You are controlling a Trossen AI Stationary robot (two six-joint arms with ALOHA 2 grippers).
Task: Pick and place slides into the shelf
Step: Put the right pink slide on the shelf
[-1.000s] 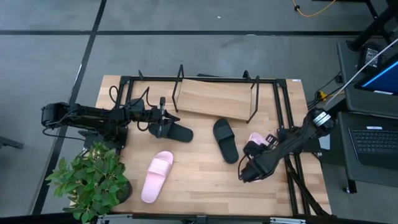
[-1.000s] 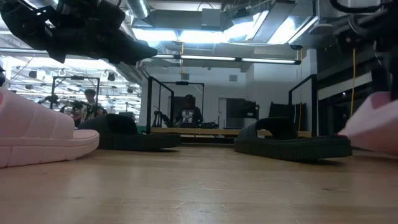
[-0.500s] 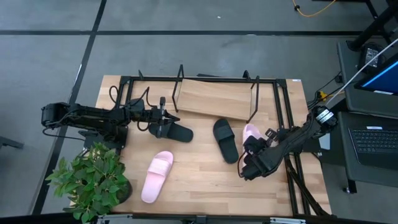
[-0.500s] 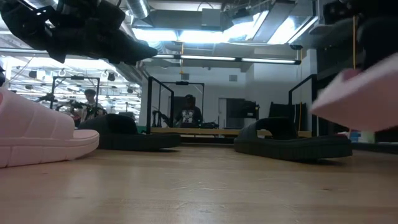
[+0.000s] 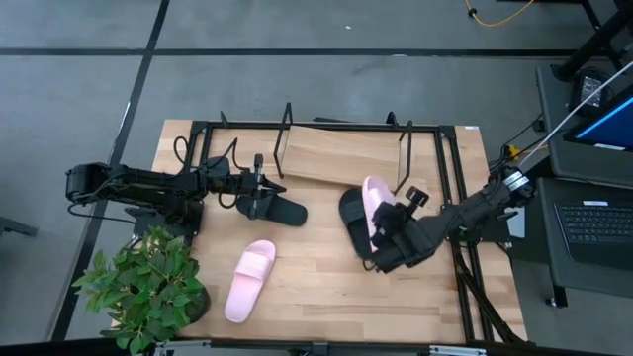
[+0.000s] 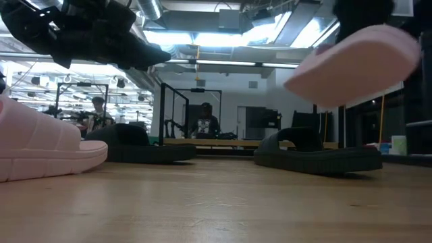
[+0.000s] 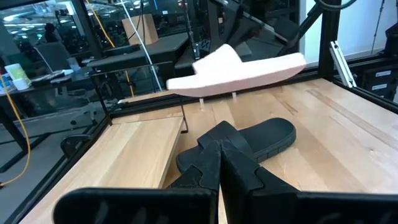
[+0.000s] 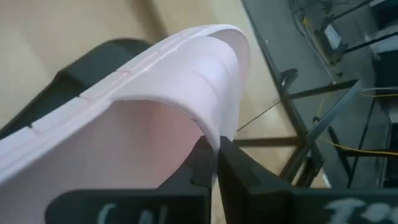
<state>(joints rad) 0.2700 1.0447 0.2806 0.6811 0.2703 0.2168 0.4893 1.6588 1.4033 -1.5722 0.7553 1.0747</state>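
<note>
High view, looking straight down on a wooden worktop [image 5: 316, 297]. The right end effector [image 5: 388, 240] is closed on the strap of a pink slide [image 5: 374, 206], holding it in the air above a black slide [image 5: 356, 225] that lies on the boards. The low view confirms the pink slide is well clear of the surface, tipped with one end higher.

The shelf [image 5: 341, 158], a tilted board in a black wire frame, sits at the far edge of the worktop. From the held slide it lies farther back and slightly toward the robot's left, near but not touching. The slide's long axis runs roughly front to back, pointing toward the shelf, so the carry likely needs only a short move back.

The right arm is clearly the nearer one to the shelf's right end. The left end effector [image 5: 259, 191] is closed with nothing seen in it, hovering over a second black slide [image 5: 280, 210] near the shelf's left end. A second pink slide [image 5: 249, 280] lies nearer the front, beside a potted plant [image 5: 148, 292]. No slide is on the shelf yet.
</note>
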